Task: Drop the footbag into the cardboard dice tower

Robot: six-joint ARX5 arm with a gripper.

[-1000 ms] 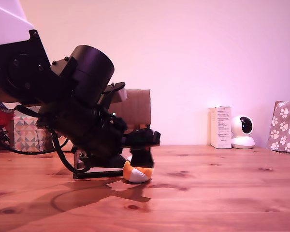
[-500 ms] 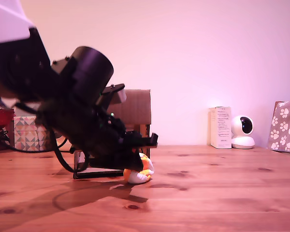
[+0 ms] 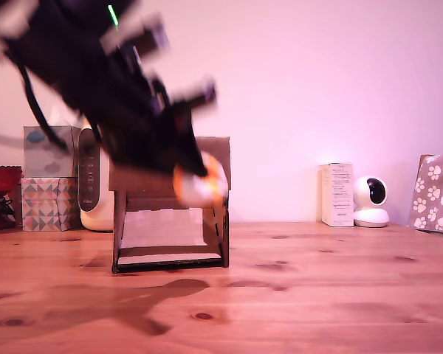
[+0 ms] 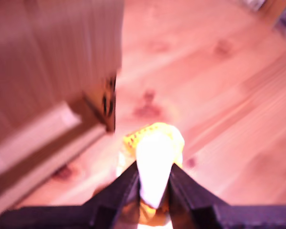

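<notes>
The arm slants down from the exterior view's upper left, blurred. Its gripper (image 3: 196, 173) hangs well above the table, fingers (image 4: 126, 183) pinched on the footbag (image 4: 155, 164).

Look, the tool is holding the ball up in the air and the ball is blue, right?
Not blue. The ball is orange, yellow and white, as the wrist view shows. The tool does hold it off the table, in front of the cardboard box.

Orange, yellow and white footbag (image 4: 154, 164), black fingers (image 4: 124, 188), brown cardboard dice tower (image 3: 170, 221), reddish wooden table (image 3: 317, 295).
</notes>
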